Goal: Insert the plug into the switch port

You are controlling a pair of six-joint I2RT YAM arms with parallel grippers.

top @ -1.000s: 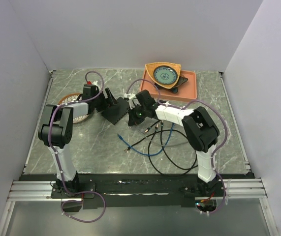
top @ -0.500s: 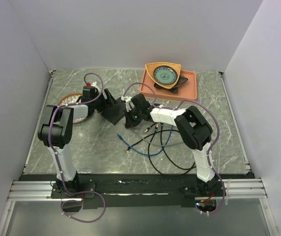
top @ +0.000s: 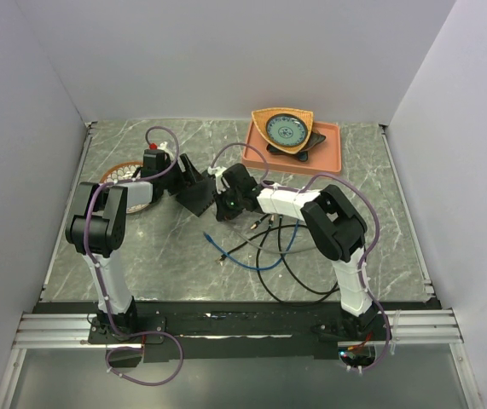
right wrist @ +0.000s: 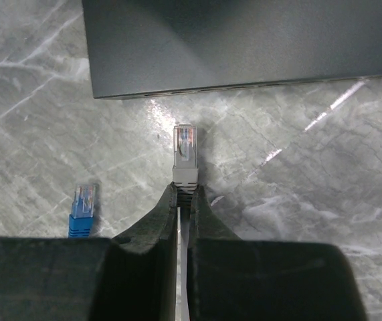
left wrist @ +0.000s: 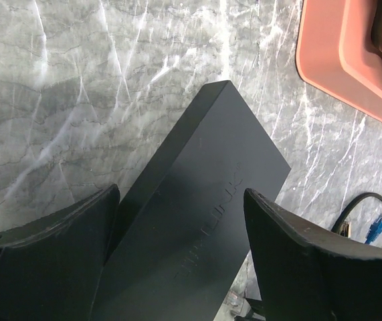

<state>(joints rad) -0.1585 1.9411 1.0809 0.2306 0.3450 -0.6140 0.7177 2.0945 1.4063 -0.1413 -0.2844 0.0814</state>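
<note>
The flat matte-black switch box [top: 199, 194] lies left of the table's middle. My left gripper [top: 180, 170] straddles its far end; in the left wrist view the left gripper [left wrist: 180, 194] has a finger against each long side of the box [left wrist: 197, 221]. My right gripper [right wrist: 184, 190] is shut on the cable just behind a clear plug with a grey boot [right wrist: 185, 152]. The plug points at the box's thin edge [right wrist: 244, 85], a short gap away. The port openings along that edge are too dark to make out. In the top view the right gripper [top: 223, 204] sits beside the box's right corner.
A loose blue plug [right wrist: 82, 208] lies left of my held plug. Black and blue cables [top: 269, 247] sprawl near the middle. An orange tray [top: 328, 162] with a patterned bowl [top: 287, 129] stands at the back right. A wicker basket [top: 122, 172] sits at the left.
My right gripper has moved left with the plug, closing on the switch box's edge. The left gripper and the box have stayed in place.
</note>
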